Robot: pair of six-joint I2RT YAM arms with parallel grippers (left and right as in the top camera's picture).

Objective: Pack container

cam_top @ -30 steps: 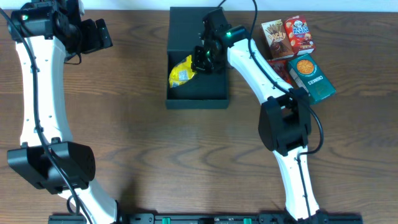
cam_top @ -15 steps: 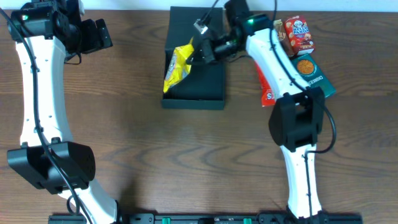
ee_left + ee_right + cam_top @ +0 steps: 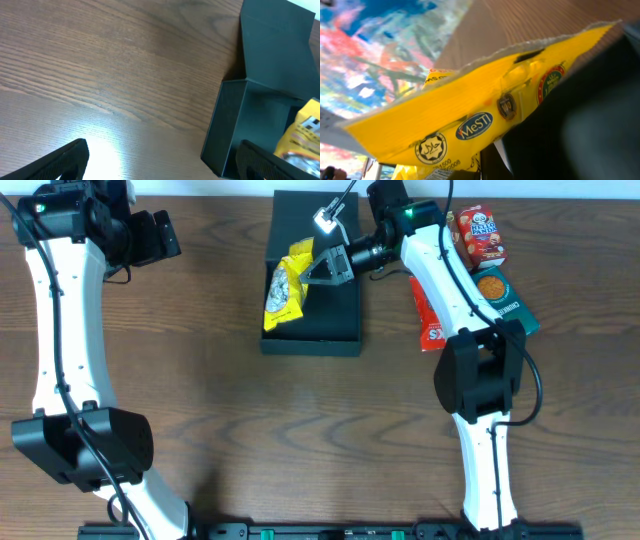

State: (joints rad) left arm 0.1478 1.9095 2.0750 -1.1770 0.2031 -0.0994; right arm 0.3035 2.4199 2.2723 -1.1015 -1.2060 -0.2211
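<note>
Container (image 3: 312,340): at the far edge of the desk (image 3: 300,430), about mid-width, open side up, lid flap laid back toward the far edge.
Yellow packet (image 3: 284,288): raised and tilted over the container's open left half, inside its left wall.
Right gripper (image 3: 310,272): clamped tight on the yellow packet's edge, above the container's left half.
Left gripper (image 3: 160,235): spread wide, holding nothing, near the far-left corner, well apart from the container.
Other snacks: red box (image 3: 478,235), teal cookie packet (image 3: 500,298) and red packet (image 3: 430,320), just right of the container toward the far-right corner, none packed yet.
Risk 1: low if released here, probably a landing inside the container.
Risk 2: slipping of the thin film out of so narrow a pinch.
Risk 3: shoving of the light container by packet or arm, with nothing bracing it.
Overhead only: both arms, the waiting snacks, the whole packet inside the left wall.
Left wrist only: the container's outer walls and the flap hinge from the side, the packet's corner at the frame's right edge.
Right wrist only: the packet's printed face close up; nothing of the container's floor, so no judging of clearance there.
</note>
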